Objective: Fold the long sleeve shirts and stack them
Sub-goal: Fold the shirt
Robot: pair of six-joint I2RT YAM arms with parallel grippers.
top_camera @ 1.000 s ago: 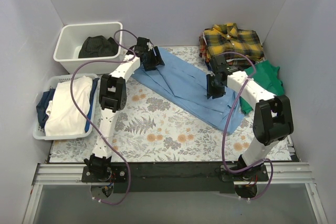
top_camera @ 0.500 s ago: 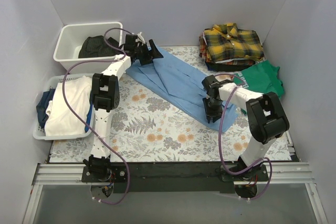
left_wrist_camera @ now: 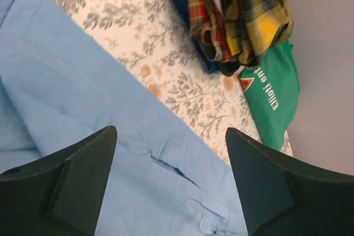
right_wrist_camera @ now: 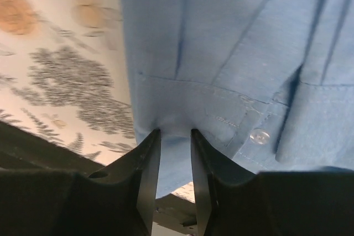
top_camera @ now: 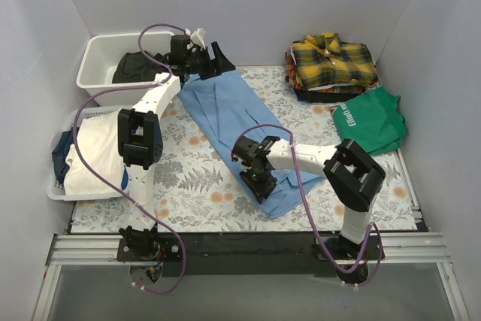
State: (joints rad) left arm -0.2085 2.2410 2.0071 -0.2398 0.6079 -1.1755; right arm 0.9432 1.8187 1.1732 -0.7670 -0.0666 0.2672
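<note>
Top external view showed the plain light blue button-up cloth shirt point(top_camera: 229, 122) lying as a long, rumpled band on the floral-print bench point(top_camera: 195, 186). Its long axis ran diagonally from the far left, by the white tub, to the near middle. It was not yet folded.

The right claw point(top_camera: 257, 178) sat at the near end of that band. The right wrist view showed its fingers point(right_wrist_camera: 146, 181) clenched on a corner of the blue shirt point(right_wrist_camera: 232, 37) at a stitched hem, just beside a small clear button point(right_wrist_camera: 259, 135). From that claw the garment stretched away toward the far left.

The left claw point(top_camera: 214, 62) hung over the opposite, far end. In the left wrist view the left claw point(left_wrist_camera: 170, 132) was released, jaws wide apart, with the blue shirt point(left_wrist_camera: 83, 98) below and nothing between them. Each arm was nearer its own end, so the coming move likely depended on the left claw taking the far end before the shirt could be drawn straight along that diagonal.

The yellow-and-black plaid cloth shirt point(top_camera: 331, 59) lay folded on top of a small pile of garments at the far right corner, well apart from both claws. A green T-shirt with white lettering point(top_camera: 372, 118) lay just beside that pile, on its near side. A black garment point(top_camera: 137, 67) sat in the white plastic tub point(top_camera: 96, 54), and a white slotted basket point(top_camera: 75, 196) of white and blue cloth stood at the left edge.
</note>
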